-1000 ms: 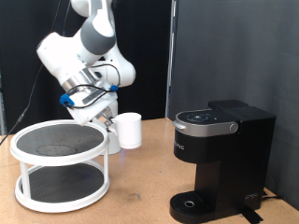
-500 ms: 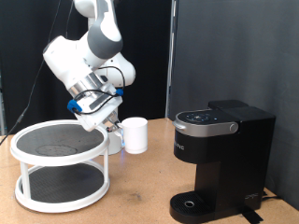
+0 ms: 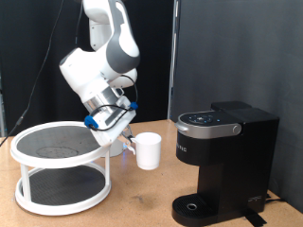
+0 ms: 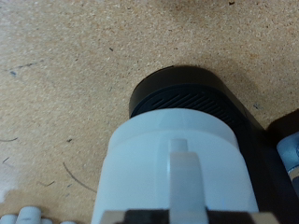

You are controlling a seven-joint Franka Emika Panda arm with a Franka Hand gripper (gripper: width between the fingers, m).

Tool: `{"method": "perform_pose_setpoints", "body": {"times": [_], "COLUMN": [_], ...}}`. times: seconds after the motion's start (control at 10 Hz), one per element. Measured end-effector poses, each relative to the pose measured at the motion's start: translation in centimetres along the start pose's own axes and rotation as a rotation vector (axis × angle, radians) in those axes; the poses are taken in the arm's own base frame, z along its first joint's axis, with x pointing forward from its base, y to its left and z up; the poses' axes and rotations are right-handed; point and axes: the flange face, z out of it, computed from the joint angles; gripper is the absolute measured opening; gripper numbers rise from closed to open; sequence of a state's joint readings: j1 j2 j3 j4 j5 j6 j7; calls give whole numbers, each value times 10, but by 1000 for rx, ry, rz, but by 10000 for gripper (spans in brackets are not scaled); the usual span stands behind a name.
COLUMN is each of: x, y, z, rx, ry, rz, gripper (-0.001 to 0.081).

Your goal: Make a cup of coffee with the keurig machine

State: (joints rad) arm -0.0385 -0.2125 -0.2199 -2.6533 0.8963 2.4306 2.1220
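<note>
Here the cup [image 3: 147, 150] is held off the table [image 3: 142, 194] by its handle in the closed gripper [image 3: 123, 141], between the white stand [image 3: 59, 168] and the coffee machine [image 3: 225, 163]. Below it, the drip tray [image 4: 183, 91] is seen.

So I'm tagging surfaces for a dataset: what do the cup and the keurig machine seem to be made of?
The cup, held by the end effector: plain white, smooth, opaque, probably glazed ceramic, possibly plastic. The keurig machine: black, mostly matte, looks like moulded plastic, with a glossier grey top panel.
</note>
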Motion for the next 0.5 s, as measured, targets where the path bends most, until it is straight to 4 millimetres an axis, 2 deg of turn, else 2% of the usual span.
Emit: {"method": "perform_pose_setpoints", "body": {"times": [0.5], "x": [2], "y": [-5], "z": [43], "rx": [29], "ry": [34], "rz": [-9], "gripper": [1]}}
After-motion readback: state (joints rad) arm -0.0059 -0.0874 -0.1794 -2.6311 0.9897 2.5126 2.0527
